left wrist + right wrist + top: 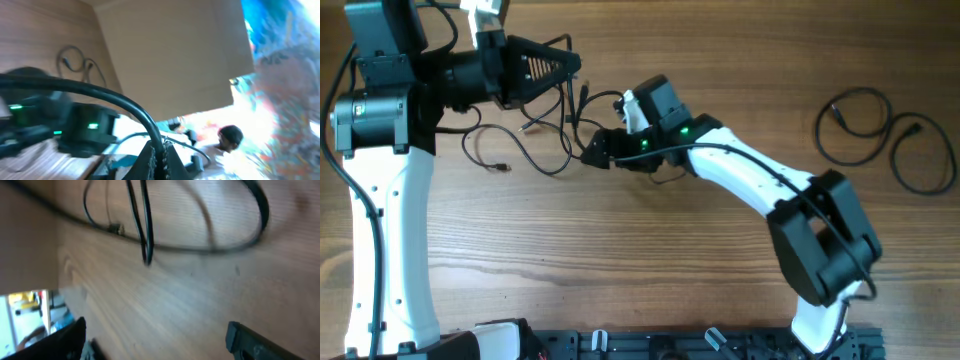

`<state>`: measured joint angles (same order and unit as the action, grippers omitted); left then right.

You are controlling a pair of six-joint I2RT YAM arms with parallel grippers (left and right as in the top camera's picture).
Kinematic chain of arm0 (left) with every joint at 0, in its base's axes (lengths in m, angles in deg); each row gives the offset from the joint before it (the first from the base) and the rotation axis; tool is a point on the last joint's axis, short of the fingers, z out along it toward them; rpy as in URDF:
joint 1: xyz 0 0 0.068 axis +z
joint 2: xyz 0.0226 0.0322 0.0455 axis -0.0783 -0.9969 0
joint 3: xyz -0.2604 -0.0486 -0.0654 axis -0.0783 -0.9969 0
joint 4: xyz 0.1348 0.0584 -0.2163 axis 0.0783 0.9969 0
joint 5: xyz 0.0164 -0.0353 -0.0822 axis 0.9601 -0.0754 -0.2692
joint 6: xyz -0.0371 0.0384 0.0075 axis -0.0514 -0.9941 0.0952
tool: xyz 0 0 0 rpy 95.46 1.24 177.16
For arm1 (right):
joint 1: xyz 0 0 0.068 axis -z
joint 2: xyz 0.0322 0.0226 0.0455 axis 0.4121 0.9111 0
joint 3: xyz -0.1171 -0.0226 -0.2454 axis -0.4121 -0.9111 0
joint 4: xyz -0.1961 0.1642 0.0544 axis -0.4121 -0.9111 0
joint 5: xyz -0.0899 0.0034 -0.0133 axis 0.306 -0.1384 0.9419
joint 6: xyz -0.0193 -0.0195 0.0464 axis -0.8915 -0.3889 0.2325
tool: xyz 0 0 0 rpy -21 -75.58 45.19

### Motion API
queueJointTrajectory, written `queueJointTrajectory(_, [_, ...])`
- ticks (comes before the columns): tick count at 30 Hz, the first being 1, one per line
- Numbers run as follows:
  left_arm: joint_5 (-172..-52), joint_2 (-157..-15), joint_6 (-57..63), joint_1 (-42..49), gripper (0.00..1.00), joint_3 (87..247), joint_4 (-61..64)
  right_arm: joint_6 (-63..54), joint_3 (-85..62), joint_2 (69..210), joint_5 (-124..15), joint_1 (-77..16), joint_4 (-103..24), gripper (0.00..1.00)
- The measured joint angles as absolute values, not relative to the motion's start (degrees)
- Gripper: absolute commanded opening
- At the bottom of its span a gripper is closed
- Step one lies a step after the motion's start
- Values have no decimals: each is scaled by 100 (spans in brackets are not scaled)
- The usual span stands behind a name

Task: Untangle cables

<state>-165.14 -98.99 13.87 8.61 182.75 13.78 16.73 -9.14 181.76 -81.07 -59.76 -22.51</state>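
R gripper (592, 152) nearest, fingers spread wide, low over table (620, 260) mid, aimed L. Tangled cables (525, 135) just ahead of its tips, twd L edge, strands mostly along L-R. Beyond, nr far edge, L gripper (565, 65) pinched tight on one strand. Separate loops (880, 135) well apart, R edge.

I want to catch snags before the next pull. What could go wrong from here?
1. The left pincer is shut on a raised cable. Pulling hard may cinch it tighter against the others instead of freeing it.
2. The right pincer is open, low over the table, with loops lying ahead of it. Closing there might catch two strands together, or none.
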Motion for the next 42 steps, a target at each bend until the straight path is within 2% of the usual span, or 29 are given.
queueJointTrajectory(5, [-16823, -9899, 1379, 861, 4, 18275, 1433, 2223, -914, 18528, -7668, -6137, -1379, 81])
queueJointTrajectory(14, [-16882, -9899, 1208, 861, 4, 18275, 1629, 2853, -914, 18656, -7014, -6166, -999, 76])
queueJointTrajectory(19, [-16820, -9899, 1182, 861, 4, 18275, 1642, 2910, -914, 18663, -6920, -6247, -1023, 77])
queueJointTrajectory(21, [-16818, -9899, 1180, 861, 4, 18275, 1653, 2870, -914, 18665, -6907, -6310, -1023, 86])
queueJointTrajectory(24, [-16818, -9899, 1151, 861, 4, 18275, 1830, 2575, -914, 18665, -6903, -6376, -1021, 91])
queueJointTrajectory(27, [-16814, -9901, 1025, 861, 4, 18275, 2001, 1804, -914, 18665, -6901, -6382, -1018, 91])
queueJointTrajectory(28, [-16810, -9899, 990, 861, 4, 18275, 2084, 1592, -914, 18665, -6901, -6380, -1023, 87])
queueJointTrajectory(30, [-16722, -9899, 946, 861, 4, 18275, 2217, 1159, -914, 18665, -6931, -6378, -1056, 69])
queueJointTrajectory(33, [-16488, -9899, 902, 861, 4, 18275, 2346, 604, -914, 18665, -7309, -6338, -988, 63])
queueJointTrajectory(42, [-15898, -9899, 869, 861, 4, 18275, 3046, -262, -914, 18665, -8463, -5799, -778, 65])
